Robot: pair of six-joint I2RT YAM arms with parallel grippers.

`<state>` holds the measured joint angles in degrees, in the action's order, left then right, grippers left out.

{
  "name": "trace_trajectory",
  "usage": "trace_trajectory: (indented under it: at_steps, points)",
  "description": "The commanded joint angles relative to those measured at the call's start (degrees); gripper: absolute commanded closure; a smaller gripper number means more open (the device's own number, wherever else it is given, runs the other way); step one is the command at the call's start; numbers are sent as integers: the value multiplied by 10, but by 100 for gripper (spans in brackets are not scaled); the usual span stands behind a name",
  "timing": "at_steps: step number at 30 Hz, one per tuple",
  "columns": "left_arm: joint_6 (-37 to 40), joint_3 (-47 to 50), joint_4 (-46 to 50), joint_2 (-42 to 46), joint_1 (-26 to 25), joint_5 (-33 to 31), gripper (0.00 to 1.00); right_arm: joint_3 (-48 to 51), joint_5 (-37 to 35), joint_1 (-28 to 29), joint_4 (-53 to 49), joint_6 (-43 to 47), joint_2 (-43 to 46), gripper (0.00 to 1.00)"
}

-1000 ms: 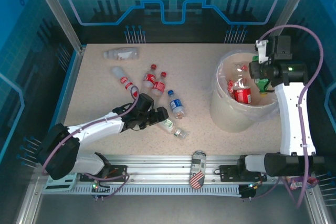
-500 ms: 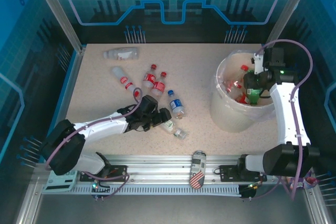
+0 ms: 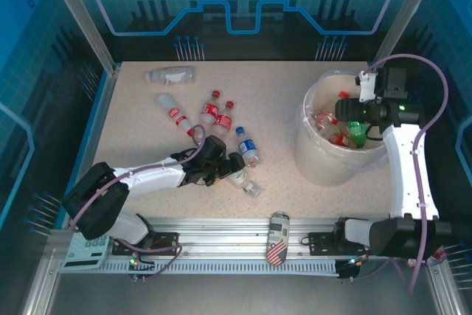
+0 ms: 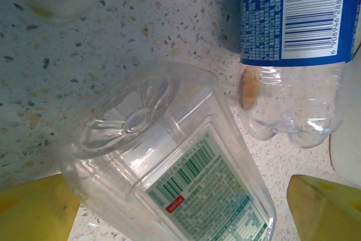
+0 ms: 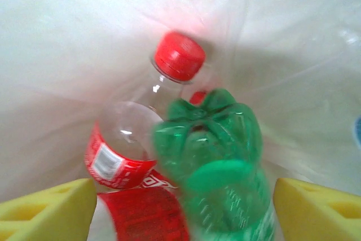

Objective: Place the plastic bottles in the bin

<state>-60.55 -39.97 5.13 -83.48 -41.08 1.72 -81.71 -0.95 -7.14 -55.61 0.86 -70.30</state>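
From above, my left tool (image 3: 234,164) sits low on the bench (image 3: 147,138) at a clear bottle (image 3: 240,177). The blue-label bottle (image 3: 248,147) lies just beside it and the red-cap bottles (image 3: 212,111) lie farther off. My right tool (image 3: 348,112) hangs inside the bin (image 3: 313,160), over a green bottle (image 3: 355,131). On the left wrist, the left tool (image 4: 180,207) stands wide, a finger either side of the clear bottle (image 4: 169,162), with the blue-label bottle (image 4: 293,38) ahead to its right. On the right wrist, the right tool (image 5: 180,207) is wide. The blurred green bottle (image 5: 217,156) sits loose between its fingers, and a red-cap bottle (image 5: 127,139) lies ahead-left against the bag (image 5: 67,38).
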Motion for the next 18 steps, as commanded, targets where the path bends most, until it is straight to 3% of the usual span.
trace_trajectory:
  at_steps: [1,10,18]
  points:
    - [-15,8,-15,-6,-7,-3,4,-31,42,2,0,-13,44,15]
    - [-53,16,16,15,-35,-34,1,-3,173,4,88,-58,109,12]
    - [-93,23,-7,-3,-52,-64,1,18,188,16,102,-66,107,11]
